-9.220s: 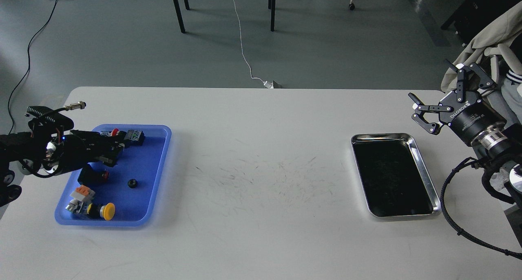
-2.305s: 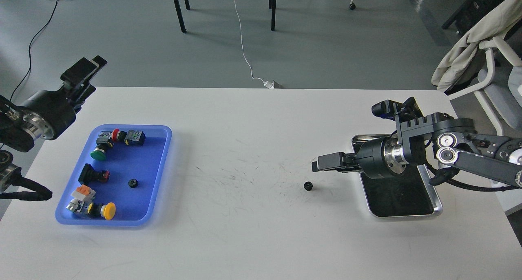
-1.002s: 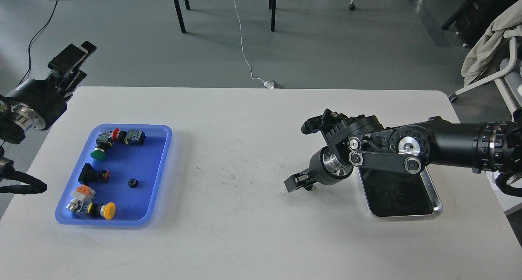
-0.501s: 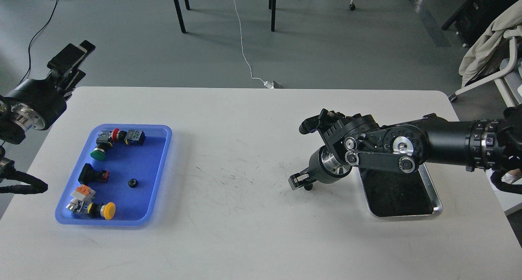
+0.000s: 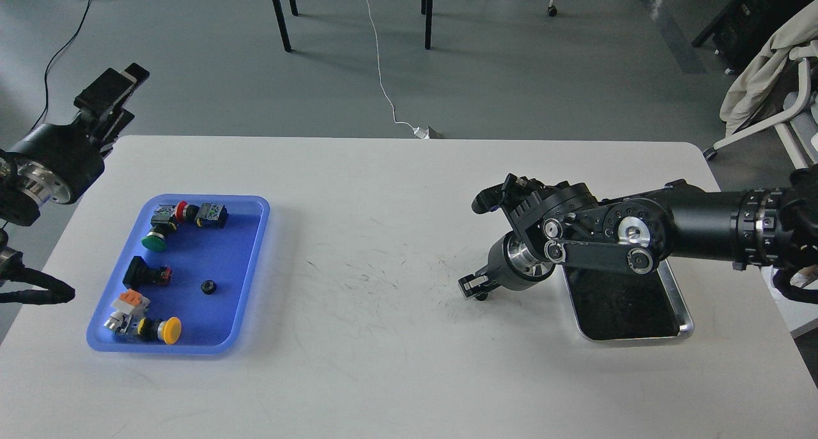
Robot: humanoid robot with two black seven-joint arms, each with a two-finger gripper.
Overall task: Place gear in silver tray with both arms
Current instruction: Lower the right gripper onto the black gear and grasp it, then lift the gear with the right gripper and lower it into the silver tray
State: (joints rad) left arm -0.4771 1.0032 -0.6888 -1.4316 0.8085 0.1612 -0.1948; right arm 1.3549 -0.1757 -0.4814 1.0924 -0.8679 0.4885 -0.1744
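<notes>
My right arm reaches in from the right, over the silver tray, and hides the tray's far part. My right gripper is down at the table just left of the tray. Its fingers look closed around a small black gear, of which only a dark bit shows under the fingertips. My left gripper is raised beyond the table's far left corner, holds nothing I can see, and its fingers cannot be told apart. A second small black gear lies in the blue tray.
The blue plastic tray at the left also holds several push buttons and switches, among them a yellow one and a green one. A chair with a beige cloth stands past the table's right far corner.
My right gripper came down onto the gear left of the silver tray, its fingers drew together, and the arm shifted left. The left arm has risen from the blue tray.
</notes>
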